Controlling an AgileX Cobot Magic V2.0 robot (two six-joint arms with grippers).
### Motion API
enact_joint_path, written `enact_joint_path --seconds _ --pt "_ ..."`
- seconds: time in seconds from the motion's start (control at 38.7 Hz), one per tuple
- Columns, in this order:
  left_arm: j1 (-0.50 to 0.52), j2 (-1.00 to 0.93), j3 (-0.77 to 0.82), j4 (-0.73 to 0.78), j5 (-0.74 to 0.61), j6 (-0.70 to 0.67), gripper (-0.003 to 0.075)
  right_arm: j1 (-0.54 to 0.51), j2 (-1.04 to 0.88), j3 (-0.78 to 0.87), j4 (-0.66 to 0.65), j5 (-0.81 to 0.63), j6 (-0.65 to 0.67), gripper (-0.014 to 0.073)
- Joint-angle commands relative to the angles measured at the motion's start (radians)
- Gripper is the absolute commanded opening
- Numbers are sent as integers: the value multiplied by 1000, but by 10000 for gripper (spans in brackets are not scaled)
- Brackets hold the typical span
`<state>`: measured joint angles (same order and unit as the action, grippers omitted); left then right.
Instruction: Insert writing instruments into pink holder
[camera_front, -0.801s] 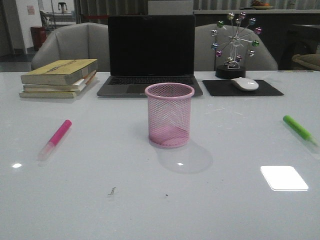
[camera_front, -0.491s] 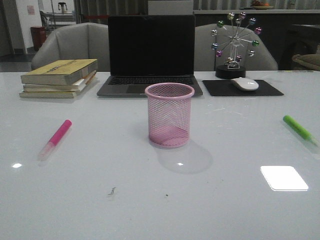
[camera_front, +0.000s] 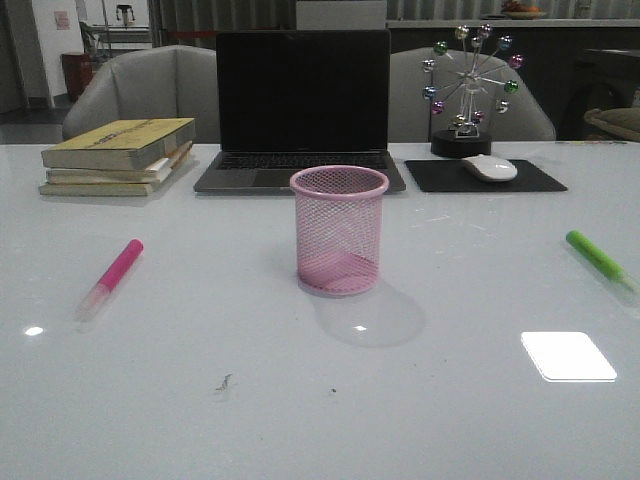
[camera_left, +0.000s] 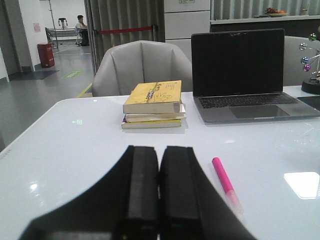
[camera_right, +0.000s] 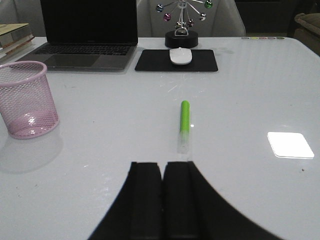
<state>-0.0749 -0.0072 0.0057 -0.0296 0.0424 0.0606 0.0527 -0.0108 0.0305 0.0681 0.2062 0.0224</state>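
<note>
Both markers are lying on the tabletop (camera_front: 200, 420), pink marker (camera_front: 111, 277) left of the holder (camera_front: 339, 231), green marker (camera_front: 598, 259) right; left end effector (camera_left: 159, 172) and right end effector (camera_right: 162, 187) are clenched empty.

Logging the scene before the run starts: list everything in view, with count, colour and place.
Round pink wire-mesh cup: one, table centre.
Magenta highlighter marker: one, lying left of cup.
Green highlighter marker: one, lying right.
Stacked yellowish books: three, back left.
Open black-screened laptop: one, behind cup.
White mouse: one, on black pad.
Ball-wheel ornament: one, multicoloured, back right.
Left pincer: black, shut.
Right pincer: black, shut.
</note>
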Motion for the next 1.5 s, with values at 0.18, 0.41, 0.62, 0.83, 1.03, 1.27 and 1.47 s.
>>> enact_joint_path --seconds 0.18,0.41,0.62,0.83,1.03,1.27,1.47 --pt "3 -21 4 -2 -167 -7 99 -1 -18 1 2 -105 -7 50" --pt "3 -21 -2 -4 -434 -31 99 -1 -18 1 3 -280 -6 50" --pt "3 -19 -112 1 -471 -102 99 -1 -18 -70 14 -567 -1 50" --pt "3 -17 -333 132 -214 -102 99 -1 -3 -382 -58 -206 -2 50" --pt "3 39 -497 131 -32 -102 99 -1 140 -617 -59 143 -2 50" --pt "3 332 -649 130 1 -102 99 -1 402 -727 -99 38 -3 50" --pt "-1 631 -668 97 36 -102 152 -1 637 -726 -152 58 -3 50"
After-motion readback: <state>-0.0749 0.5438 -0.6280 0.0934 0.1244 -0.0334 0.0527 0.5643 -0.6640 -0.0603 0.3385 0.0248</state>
